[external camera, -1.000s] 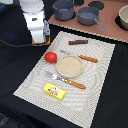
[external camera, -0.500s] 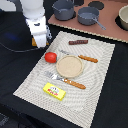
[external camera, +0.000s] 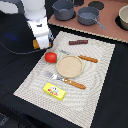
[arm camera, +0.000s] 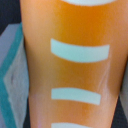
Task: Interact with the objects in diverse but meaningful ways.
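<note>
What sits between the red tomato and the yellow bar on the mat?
In the exterior view, a fork lies on the mat between the tomato and the yellow bar.

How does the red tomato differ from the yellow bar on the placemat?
The red tomato is round and plain; the yellow bar is flat, rectangular and labelled. The tomato sits near the plate; the bar lies apart, by the placemat edge. Both rest on the placemat, untouched.

The gripper point(external camera: 41, 42) has hardly moved since a second ago; it sits at the same far corner of the placemat point(external camera: 30, 85), on the exterior view's left. The orange bread block point(arm camera: 70, 65) is at the gripper as before. Nothing else looks different.
</note>
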Robot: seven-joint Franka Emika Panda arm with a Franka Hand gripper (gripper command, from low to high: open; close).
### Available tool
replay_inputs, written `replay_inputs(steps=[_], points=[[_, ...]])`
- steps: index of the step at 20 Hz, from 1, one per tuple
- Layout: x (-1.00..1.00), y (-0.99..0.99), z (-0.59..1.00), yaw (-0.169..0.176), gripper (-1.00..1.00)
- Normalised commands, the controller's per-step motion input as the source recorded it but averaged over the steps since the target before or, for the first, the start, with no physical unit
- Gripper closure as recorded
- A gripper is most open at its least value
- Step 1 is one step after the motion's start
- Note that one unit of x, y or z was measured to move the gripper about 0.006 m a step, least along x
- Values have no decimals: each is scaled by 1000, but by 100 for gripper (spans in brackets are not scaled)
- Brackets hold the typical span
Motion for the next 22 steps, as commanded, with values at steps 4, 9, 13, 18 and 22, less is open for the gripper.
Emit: replay_inputs(steps=[4,9,13,18,22], points=[[186,311,1000,-2,100],[778,178,1000,-22,100],[1000,77,966,-13,100],[1000,0,797,-12,100],[1000,-3,736,0,100]])
